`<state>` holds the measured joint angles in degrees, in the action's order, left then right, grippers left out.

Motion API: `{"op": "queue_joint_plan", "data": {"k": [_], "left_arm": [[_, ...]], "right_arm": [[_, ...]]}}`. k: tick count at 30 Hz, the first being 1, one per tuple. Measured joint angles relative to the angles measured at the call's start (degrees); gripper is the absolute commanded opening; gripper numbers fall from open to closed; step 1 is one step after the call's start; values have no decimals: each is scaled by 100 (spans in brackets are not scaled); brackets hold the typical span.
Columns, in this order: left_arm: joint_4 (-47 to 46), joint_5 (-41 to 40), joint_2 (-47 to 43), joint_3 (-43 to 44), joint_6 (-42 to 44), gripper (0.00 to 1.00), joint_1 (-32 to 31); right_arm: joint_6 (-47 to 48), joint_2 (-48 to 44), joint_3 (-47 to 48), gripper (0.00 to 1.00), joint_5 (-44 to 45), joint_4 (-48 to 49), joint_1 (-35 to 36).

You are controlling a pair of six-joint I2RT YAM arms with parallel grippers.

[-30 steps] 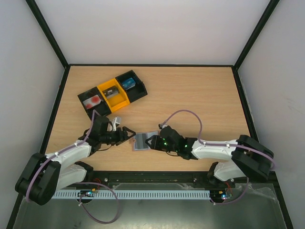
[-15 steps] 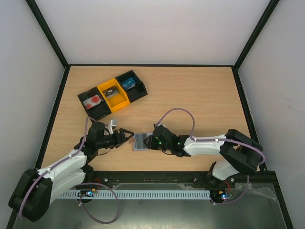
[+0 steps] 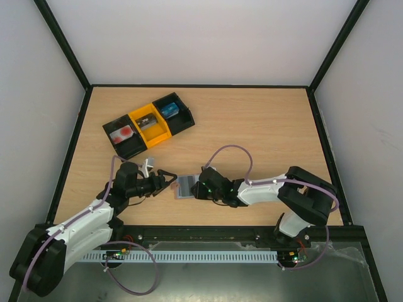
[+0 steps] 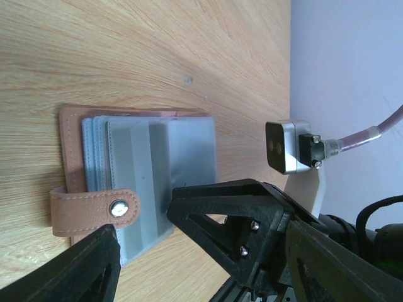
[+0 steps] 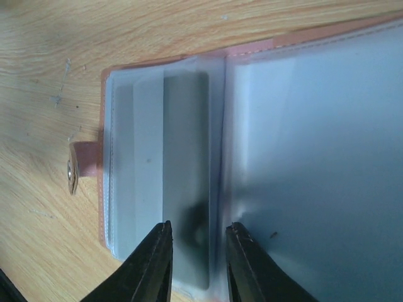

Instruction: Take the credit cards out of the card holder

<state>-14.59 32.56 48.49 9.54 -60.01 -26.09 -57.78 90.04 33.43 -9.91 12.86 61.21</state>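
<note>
Top external view shows the card holder (image 3: 184,185) lying open and flat on the tabletop (image 3: 264,126), close to the near edge and a little left of its middle, well apart from the black-and-yellow tray (image 3: 148,124) toward the far left corner. The left tool (image 3: 167,181) sits just beside the holder's left side with its jaws spread wide and nothing between them. The right tool (image 3: 196,187) reaches in from the right and lies over the holder's right half. From the right wrist, the two fingers (image 5: 154,264) stand close together, one on each side of the lower end of a darker grey card (image 5: 186,145) that sits inside the clear sleeves (image 5: 135,157). A narrow gap shows between them, and I cannot tell whether they have pinched the card or only frame it. The left wrist view shows the brown snap strap (image 4: 94,211) undone and lying across the holder's near corner. My reading is that the step in hand is getting a first hold on a card, with none out of the holder yet. The next move likely calls for the right tool to clamp on the card's exposed end alone, not the sleeve, and draw it out along the pocket. Meanwhile the left tool would need to press or pin the holder so that it does not slide or lift.
</note>
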Motion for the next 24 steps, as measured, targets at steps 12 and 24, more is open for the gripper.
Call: {"op": "queue_joint_plan", "data": {"k": [12, 24], "left_arm": [[-118, 153, 509, 197, -44, 81, -26], [-883, 304, 1335, 378, -59, 88, -42]], "right_arm": [[-149, 118, -197, 2, 153, 466, 2], [-391, 164, -503, 2, 98, 1139, 0]]}}
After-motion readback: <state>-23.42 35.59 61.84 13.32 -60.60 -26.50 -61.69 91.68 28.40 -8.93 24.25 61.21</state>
